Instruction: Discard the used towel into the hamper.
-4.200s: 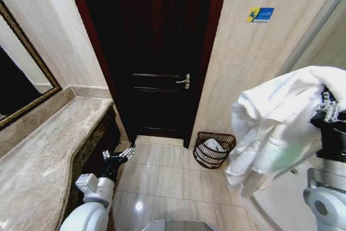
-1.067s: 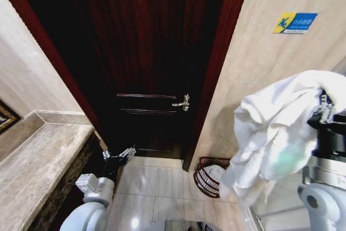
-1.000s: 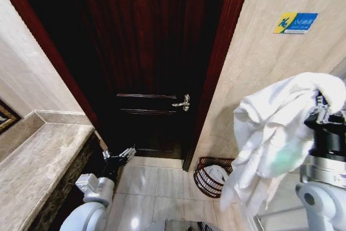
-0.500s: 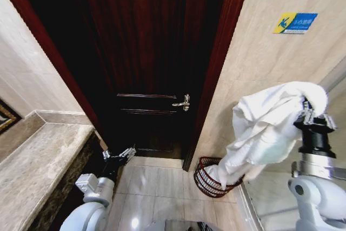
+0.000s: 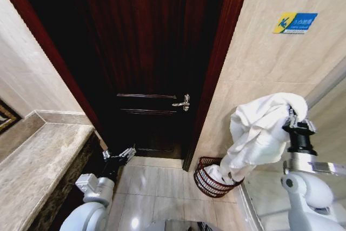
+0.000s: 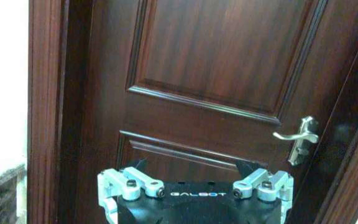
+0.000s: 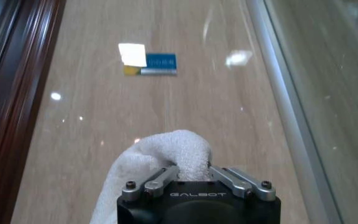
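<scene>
1. At the far left of the head view a marble desk [image 5: 38, 160] runs along the tiled wall, with the corner of a framed mirror [image 5: 6, 116] above it.
2. The left pincer [image 5: 119, 154] sits low and near, just right of the desk's dark front edge, over the floor tiles [image 5: 162, 198]. Its fingers are spread apart and hold nothing. In the left wrist view the same left pincer [image 6: 195, 186] points at the lower panels of the door.
3. The dark wooden door [image 5: 151, 58] fills the middle of the scene, closed in its reddish frame, with a metal lever handle [image 5: 183, 103] on its right side. That handle [image 6: 298, 137] also appears in the left wrist view, to one side of the pincer.
4. The hamper [image 5: 211, 179], a dark reddish-brown wire basket, stands on the floor at the foot of the tiled wall, just right of the door frame. Some white cloth already lies inside it.
5. The used towel [image 5: 257, 131] hangs from the right pincer, draped down and leftward, and its lower end reaches the hamper's rim; I cannot tell whether it touches the cloth inside.
6. The right pincer [image 5: 294, 120] is raised at the right, above and to the right of the hamper, clenched on the towel's upper bunch. In the right wrist view the right pincer [image 7: 191, 175] has its fingers pinched around a fold of the towel [image 7: 160, 154].
7. A blue and yellow sign [image 5: 294, 22] is fixed high on the beige wall at the right.
</scene>
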`<state>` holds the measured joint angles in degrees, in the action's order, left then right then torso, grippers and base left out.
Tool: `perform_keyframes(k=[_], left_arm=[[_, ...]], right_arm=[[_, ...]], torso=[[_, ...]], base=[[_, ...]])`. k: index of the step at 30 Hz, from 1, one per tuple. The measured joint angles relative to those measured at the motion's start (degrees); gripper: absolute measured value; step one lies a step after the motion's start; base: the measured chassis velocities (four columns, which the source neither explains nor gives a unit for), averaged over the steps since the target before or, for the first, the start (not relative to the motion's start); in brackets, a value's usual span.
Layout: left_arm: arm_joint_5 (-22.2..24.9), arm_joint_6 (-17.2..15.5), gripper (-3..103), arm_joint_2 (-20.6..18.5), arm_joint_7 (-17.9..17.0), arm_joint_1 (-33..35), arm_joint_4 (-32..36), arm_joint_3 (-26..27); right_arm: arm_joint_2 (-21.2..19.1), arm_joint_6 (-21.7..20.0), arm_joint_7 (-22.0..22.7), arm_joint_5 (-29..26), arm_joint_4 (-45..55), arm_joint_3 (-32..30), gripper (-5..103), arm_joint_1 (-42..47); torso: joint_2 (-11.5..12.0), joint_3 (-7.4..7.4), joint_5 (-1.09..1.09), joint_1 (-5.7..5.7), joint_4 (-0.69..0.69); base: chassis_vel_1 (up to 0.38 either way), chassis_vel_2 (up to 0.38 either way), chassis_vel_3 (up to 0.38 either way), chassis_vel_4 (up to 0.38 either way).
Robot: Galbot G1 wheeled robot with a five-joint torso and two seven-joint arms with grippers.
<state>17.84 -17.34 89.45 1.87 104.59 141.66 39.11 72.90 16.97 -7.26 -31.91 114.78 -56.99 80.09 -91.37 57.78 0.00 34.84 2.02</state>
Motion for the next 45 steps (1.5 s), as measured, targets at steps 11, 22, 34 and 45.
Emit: perform_keyframes(k=[11, 22, 34, 45], left_arm=[[0.0, 0.0, 97, 0.0, 0.0, 0.0, 0.0, 0.0], [0.0, 0.0, 97, 0.0, 0.0, 0.0, 0.0, 0.0], [0.0, 0.0, 97, 0.0, 0.0, 0.0, 0.0, 0.0], [0.0, 0.0, 97, 0.0, 0.0, 0.0, 0.0, 0.0]], right_arm=[[0.2, 3.0, -1.0, -0.2, -5.9, 2.1, 7, -1.2], [1.7, 5.1, -3.9, -1.9, -12.8, 5.6, 7, -2.3], [1.9, 7.9, -5.2, -1.6, -20.5, 6.5, 7, -3.3], [2.0, 10.2, -5.9, -1.3, -26.1, 7.7, 7, -3.9]], torso=[[0.0, 0.0, -0.01, 0.0, 0.01], [0.0, 0.0, 0.0, 0.0, 0.0], [0.0, 0.0, 0.0, 0.0, 0.0], [0.0, 0.0, -0.01, 0.0, 0.0]], base=[[0.0, 0.0, 0.0, 0.0], [0.0, 0.0, 0.0, 0.0], [0.0, 0.0, 0.0, 0.0], [0.0, 0.0, 0.0, 0.0]])
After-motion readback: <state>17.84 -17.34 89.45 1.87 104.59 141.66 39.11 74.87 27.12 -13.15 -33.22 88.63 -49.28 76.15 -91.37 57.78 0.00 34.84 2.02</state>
